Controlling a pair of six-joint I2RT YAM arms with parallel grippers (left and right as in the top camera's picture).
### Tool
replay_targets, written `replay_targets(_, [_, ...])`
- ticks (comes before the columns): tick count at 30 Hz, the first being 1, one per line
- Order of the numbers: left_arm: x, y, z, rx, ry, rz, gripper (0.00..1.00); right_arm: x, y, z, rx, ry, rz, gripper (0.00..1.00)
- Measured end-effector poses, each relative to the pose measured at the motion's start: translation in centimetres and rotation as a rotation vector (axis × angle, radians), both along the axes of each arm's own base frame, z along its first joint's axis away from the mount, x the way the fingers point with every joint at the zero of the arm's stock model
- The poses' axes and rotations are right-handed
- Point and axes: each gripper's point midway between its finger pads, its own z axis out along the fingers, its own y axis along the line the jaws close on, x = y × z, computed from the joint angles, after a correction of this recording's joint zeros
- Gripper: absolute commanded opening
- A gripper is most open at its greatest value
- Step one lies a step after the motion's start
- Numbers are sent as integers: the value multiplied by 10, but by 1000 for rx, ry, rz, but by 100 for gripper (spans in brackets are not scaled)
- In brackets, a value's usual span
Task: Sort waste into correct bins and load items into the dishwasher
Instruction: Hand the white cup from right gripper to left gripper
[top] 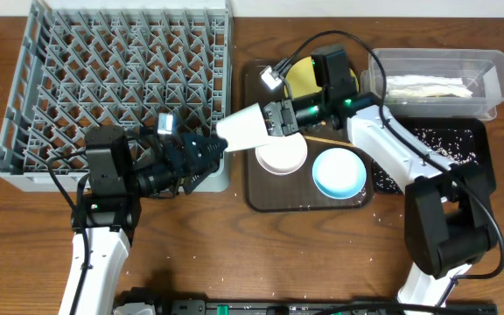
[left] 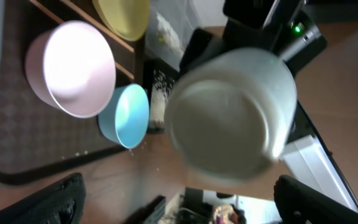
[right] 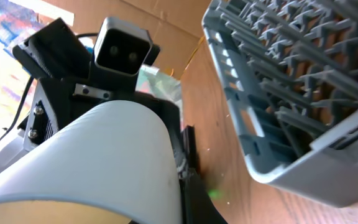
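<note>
My right gripper (top: 278, 118) is shut on the rim of the small white cup (top: 245, 129), holding it sideways above the table between the dishwasher rack (top: 121, 87) and the brown tray (top: 261, 197). My left gripper (top: 210, 147) is open, its jaws wide just in front of the cup's base. In the left wrist view the cup (left: 229, 118) fills the middle, above the spread left gripper (left: 179, 205). In the right wrist view the cup (right: 92, 155) lies against a dark finger (right: 197, 199). The white bowl (top: 281, 156), light blue bowl (top: 339, 171), yellow plate (top: 303, 79) and chopsticks (top: 326, 138) sit on the tray.
At the right a clear tub (top: 488, 66) holds the crumpled wrapper (top: 427, 86). In front of it lies a black tray (top: 471, 144) sprinkled with rice grains. The rack's near corner (right: 303, 81) is close beside the cup. A few grains dot the wood near the tray.
</note>
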Motion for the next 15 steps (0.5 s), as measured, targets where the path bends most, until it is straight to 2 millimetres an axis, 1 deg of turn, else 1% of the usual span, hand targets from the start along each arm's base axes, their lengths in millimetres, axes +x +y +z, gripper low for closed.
replay_targets(3, [4,1,3,7,-27,10,98,-9,9,0,-5,14,25,1])
replay_targets(8, [11,1,16,-3,-100,13,98,-23,24,-2,-18,32,59,1])
replay_targets(11, [13,0,25,-17,-137,7,98,-26,31,2,-7,12,72,1])
replay_targets(15, [12,-1,27,-34,-132,-5,98,-28,38,7,10,-9,82,1])
